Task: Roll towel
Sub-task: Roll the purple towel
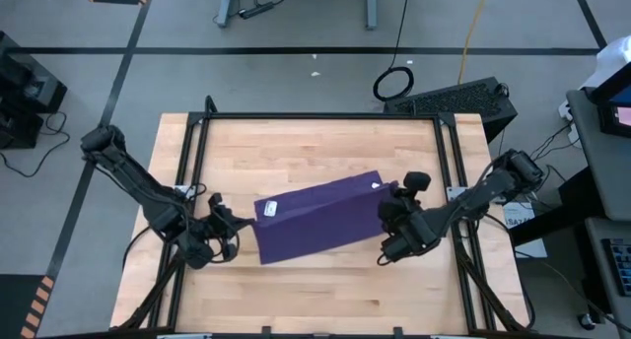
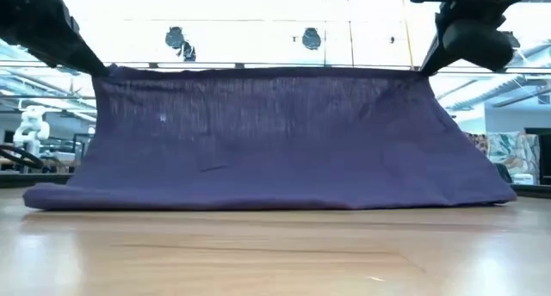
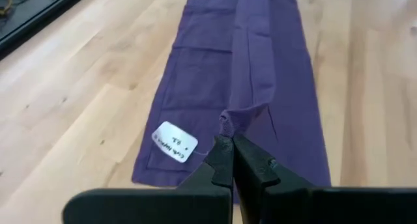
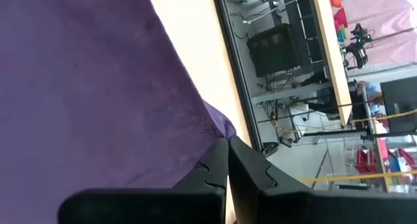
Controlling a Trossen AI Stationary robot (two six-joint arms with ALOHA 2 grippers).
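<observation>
The purple towel [image 1: 320, 219] lay near the middle of the wooden table [image 1: 325, 142]. Two of its corners were lifted up, and the rest hung down like a curtain to the table top. In the low view, its bottom edge rested flat on the wood.

The left gripper [image 3: 229, 152] was at the towel's left end. Its jaws were closed tight on a pinch of cloth at the corner. A small white tag [image 3: 174, 142] sat on the towel just beside it.

The right gripper [image 4: 228, 152] was at the towel's right end. Its jaws were closed tight on that corner too.
</observation>
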